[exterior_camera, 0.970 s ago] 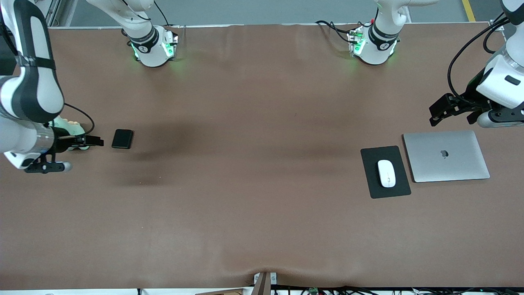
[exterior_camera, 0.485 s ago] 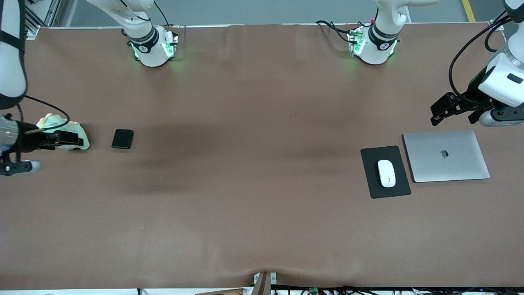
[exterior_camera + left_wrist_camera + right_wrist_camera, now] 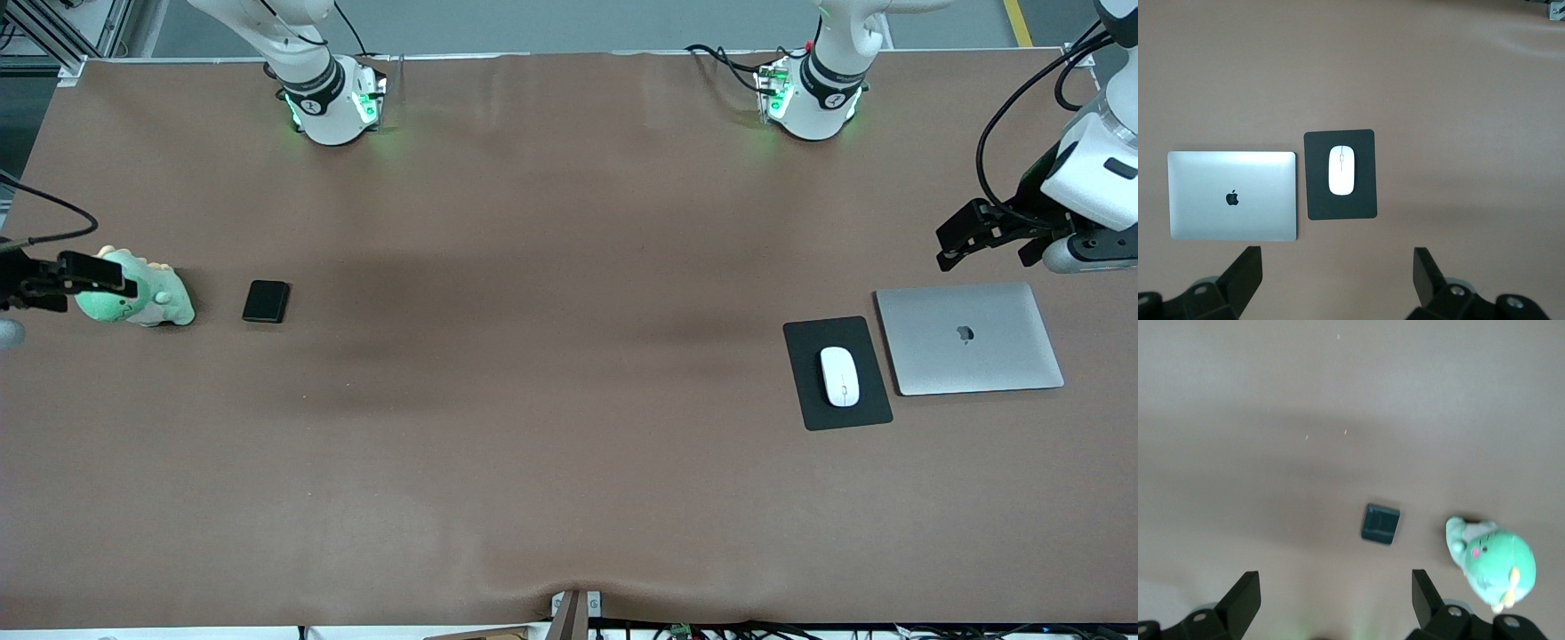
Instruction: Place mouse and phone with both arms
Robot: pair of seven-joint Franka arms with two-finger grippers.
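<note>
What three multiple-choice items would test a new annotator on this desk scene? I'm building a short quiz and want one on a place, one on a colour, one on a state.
1. What does the mouse lie on?
A. the laptop
B. the mouse pad
C. the bare table

2. What colour is the plush dinosaur beside the phone?
A. green
B. red
C. grey

3. How do the left gripper's fingers stand?
A. shut on the mouse
B. shut on nothing
C. open, holding nothing

Answers:
1. B: the mouse sits on the mouse pad, which lies beside the laptop.
2. A: the plush dinosaur next to the phone is pale green.
3. C: the left wrist view shows the left gripper spread wide and empty; the right gripper is likewise open.
</note>
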